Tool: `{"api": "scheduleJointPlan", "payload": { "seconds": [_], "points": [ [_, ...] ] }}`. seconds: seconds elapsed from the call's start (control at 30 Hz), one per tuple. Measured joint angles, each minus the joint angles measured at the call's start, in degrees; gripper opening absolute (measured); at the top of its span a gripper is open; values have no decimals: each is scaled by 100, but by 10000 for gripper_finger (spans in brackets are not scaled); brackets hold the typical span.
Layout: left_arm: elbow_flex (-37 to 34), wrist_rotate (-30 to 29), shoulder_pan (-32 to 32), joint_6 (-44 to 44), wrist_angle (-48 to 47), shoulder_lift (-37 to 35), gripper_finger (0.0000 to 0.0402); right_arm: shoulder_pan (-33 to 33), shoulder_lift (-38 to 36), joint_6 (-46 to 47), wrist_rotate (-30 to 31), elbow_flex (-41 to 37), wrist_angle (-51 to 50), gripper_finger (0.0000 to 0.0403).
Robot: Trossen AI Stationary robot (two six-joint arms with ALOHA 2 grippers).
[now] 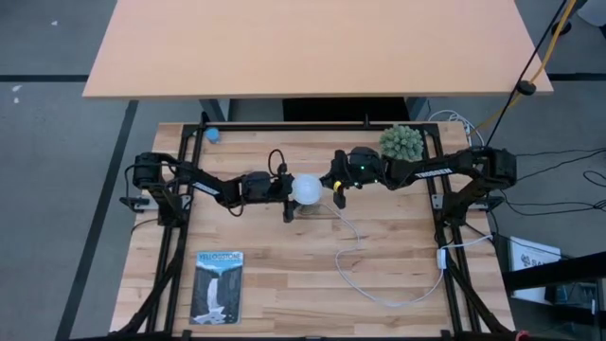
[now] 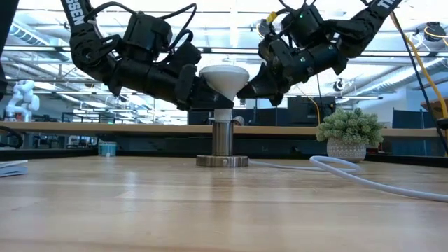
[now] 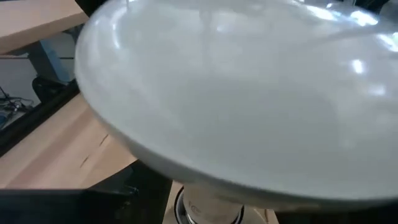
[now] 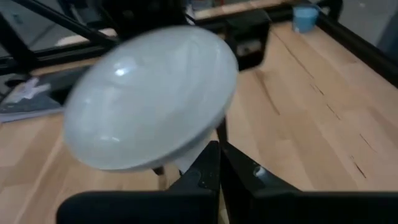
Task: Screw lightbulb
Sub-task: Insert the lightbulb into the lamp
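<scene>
The white lightbulb [image 2: 224, 75] stands upright with its narrow base down in the metal socket [image 2: 222, 136], whose round foot [image 2: 222, 161] rests on the wooden table. From above, the lightbulb [image 1: 306, 188] shows at the table's middle. My left gripper [image 1: 290, 196] comes at it from the table's left, its fingers on either side of the bulb. My right gripper [image 1: 337, 189] is shut and sits at the bulb's right side, its tips [image 4: 217, 165] just under the globe [image 4: 149, 99]. My left gripper has the bulb's tapering part [image 2: 209, 87] just under the globe between its two fingers, coming nearly level from the table's left. The globe [image 3: 236, 93] hides the exact contact. The bulb stands upright in the socket. My right gripper: I cannot tell whether its shut tips touch the cone's right side [image 2: 239, 87].
A white cord [image 1: 379, 284] runs from the socket toward the table's near right. A small potted plant [image 1: 401, 142] stands at the far right, behind my right arm. A blue card [image 1: 219, 286] lies near left, and a small blue object [image 1: 213, 134] sits at the far left.
</scene>
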Motion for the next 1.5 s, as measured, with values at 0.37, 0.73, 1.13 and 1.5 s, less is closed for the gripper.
{"api": "scheduleJointPlan", "payload": {
  "seconds": [0.37, 0.73, 1.13, 1.5],
  "points": [
    [0, 110, 43, -583, 111, 0, 229, 0, 0, 201, 135, 2, -181, 0],
    [0, 282, 214, -1031, 107, 0, 229, 4, 0, 503, 72, 2, -165, 0],
    [-271, 254, 212, -1017, 470, -2, 229, 0, 1, 473, 27, 2, -194, 0],
    [-286, 243, 212, -1000, 675, -2, 229, 0, 2, 84, 447, 5, -226, 0]
  ]
}}
